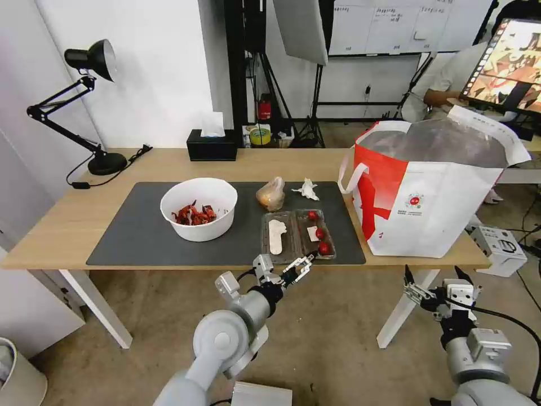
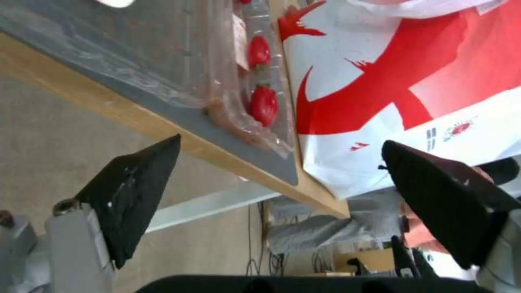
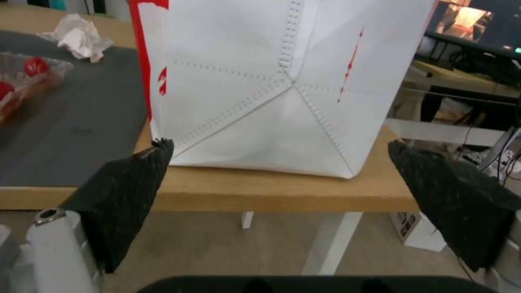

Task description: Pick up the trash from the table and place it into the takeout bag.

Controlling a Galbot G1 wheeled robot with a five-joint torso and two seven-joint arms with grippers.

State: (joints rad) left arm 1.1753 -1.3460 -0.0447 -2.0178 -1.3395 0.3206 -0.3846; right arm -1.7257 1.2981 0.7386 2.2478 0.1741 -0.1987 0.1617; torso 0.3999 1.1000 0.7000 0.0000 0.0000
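Bench (image 1: 169, 163): a long light-wood top on white legs, carrying a dark grey mat (image 1: 135, 225) on which all 4 pieces of trash lie – likely grouped there so both arms can reach them from the near edge.

Takeout bag (image 1: 439, 208): stands upright at the bench's right end, just off the mat's right edge, mouth open and foil lining showing – by my reading, set close to the trash so each carry is short.

Clamshell tray (image 1: 297, 234): clear plastic with red strawberries, at the mat's near edge just left of the bag; it is the piece nearest the left arm (the likeliest 1st pick, I would judge).

White bowl (image 1: 198, 208): holds red shells, left of the tray on the mat.

Small clear bag (image 1: 271, 194): orange-brown food, behind the tray, with the crumpled tissue (image 1: 306, 189) just to its right.

Left pincer (image 1: 298, 269): raised to the bench's near edge just in front of the tray, fingers spread wide, gripping and touching nothing – the wrist view shows the tray's corner between and beyond the tips.

Right pincer (image 1: 435, 277): above bench level in front of the bag, fingers also wide apart and empty; it looks idle.

Progress: nothing is in the bag's visible part yet; all 4 items remain on the mat.
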